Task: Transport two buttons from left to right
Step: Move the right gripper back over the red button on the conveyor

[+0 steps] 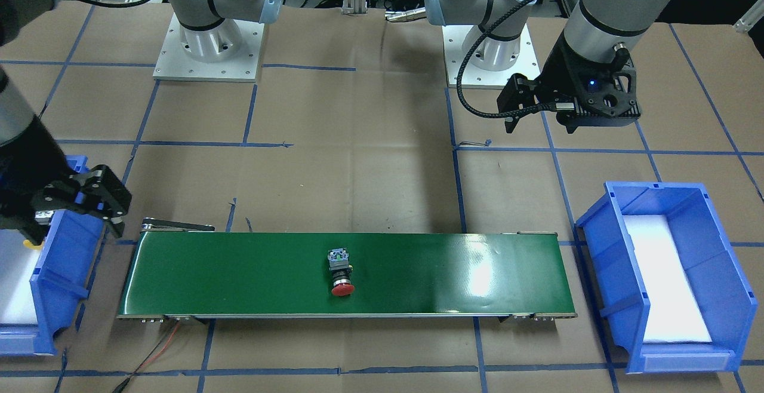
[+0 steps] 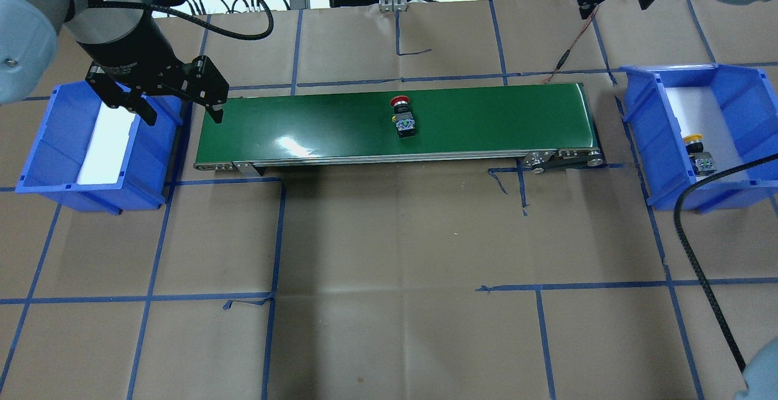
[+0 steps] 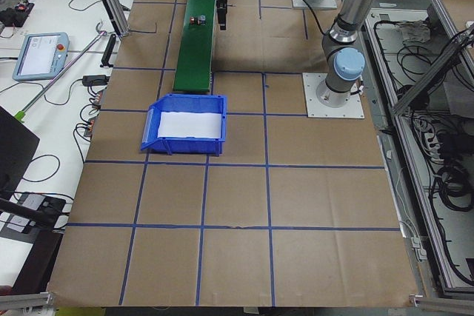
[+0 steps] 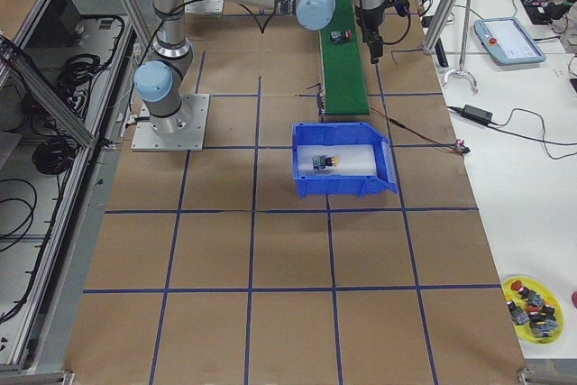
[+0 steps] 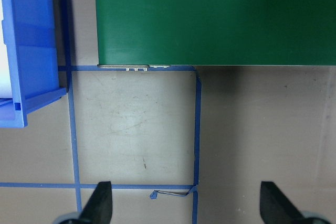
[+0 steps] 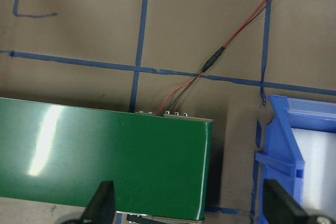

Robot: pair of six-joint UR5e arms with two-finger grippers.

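The red button (image 2: 402, 114) lies on its side at the middle of the green conveyor belt (image 2: 292, 123), its red cap toward the far edge; it also shows in the front view (image 1: 341, 275). The yellow button (image 2: 698, 152) lies inside the right blue bin (image 2: 639, 138). My left gripper (image 2: 182, 117) is open and empty, high over the bare table beside the belt's long edge, near its left end; the left wrist view (image 5: 186, 205) shows its fingers wide apart. My right gripper (image 2: 615, 5) is open and empty, above the belt's right end (image 6: 189, 205).
The left bin holds only a white liner. A red and black wire (image 6: 236, 35) runs from the belt's right end across the table. A yellow dish with several spare buttons (image 4: 532, 308) sits far off on the side table. Blue tape lines grid the brown table.
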